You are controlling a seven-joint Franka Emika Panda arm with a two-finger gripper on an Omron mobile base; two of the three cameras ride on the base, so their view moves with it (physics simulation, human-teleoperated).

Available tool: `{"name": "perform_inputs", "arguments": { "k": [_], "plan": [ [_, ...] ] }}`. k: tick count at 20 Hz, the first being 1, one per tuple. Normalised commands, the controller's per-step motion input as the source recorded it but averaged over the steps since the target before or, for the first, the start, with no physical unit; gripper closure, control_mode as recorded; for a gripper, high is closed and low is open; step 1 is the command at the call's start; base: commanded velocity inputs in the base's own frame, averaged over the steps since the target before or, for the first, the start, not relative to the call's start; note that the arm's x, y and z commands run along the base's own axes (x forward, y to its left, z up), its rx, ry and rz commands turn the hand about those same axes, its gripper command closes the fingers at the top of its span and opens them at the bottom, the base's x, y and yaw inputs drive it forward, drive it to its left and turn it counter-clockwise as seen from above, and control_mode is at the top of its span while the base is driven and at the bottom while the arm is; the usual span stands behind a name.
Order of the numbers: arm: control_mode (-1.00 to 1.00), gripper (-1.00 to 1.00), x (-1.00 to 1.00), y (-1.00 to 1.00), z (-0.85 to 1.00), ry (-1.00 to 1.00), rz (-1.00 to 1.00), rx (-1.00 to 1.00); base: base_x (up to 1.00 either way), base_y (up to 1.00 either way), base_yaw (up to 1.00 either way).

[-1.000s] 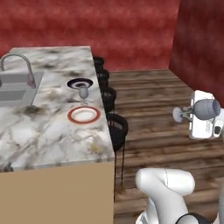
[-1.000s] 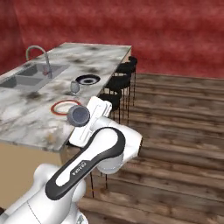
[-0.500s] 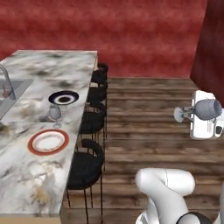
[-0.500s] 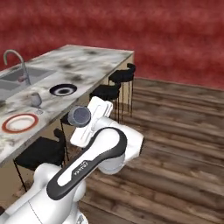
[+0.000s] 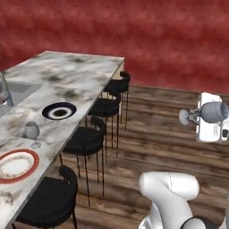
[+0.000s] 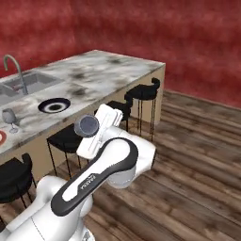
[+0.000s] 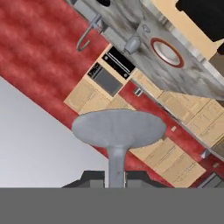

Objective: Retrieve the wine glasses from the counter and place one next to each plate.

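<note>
Grasping a wine glass (image 5: 213, 112) by its stem, the pincer (image 7: 115, 177) holds it sideways, clear of the floor. On the island bench (image 5: 80, 80), a second wine glass (image 5: 32, 132) stands upright between the dark plate (image 5: 59, 111) and the red-rimmed plate (image 5: 15, 165).

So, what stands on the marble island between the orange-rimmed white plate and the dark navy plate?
A small grey-blue wine glass stands upright there, apart from both plates, in the left base view.

Red walls (image 5: 134, 36), wooden floor (image 5: 152, 147), marble island (image 5: 76, 80) with black stools (image 5: 87, 138).
</note>
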Motion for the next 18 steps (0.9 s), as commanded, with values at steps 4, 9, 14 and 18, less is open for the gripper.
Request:
{"name": "perform_inputs", "arguments": {
  "k": [4, 9, 14, 18],
  "plan": [
    [1.00, 1.00, 0.00, 0.00, 0.00, 0.00, 0.00, 0.00, 0.98, -0.73, 0.62],
    [1.00, 1.00, 0.00, 0.00, 0.00, 0.00, 0.00, 0.00, 0.82, -0.59, 0.70],
    [1.00, 1.00, 0.00, 0.00, 0.00, 0.00, 0.00, 0.00, 0.68, -0.58, 0.73],
    [1.00, 1.00, 0.00, 0.00, 0.00, 0.00, 0.00, 0.00, 0.53, -0.73, 0.70]
  ]
}}
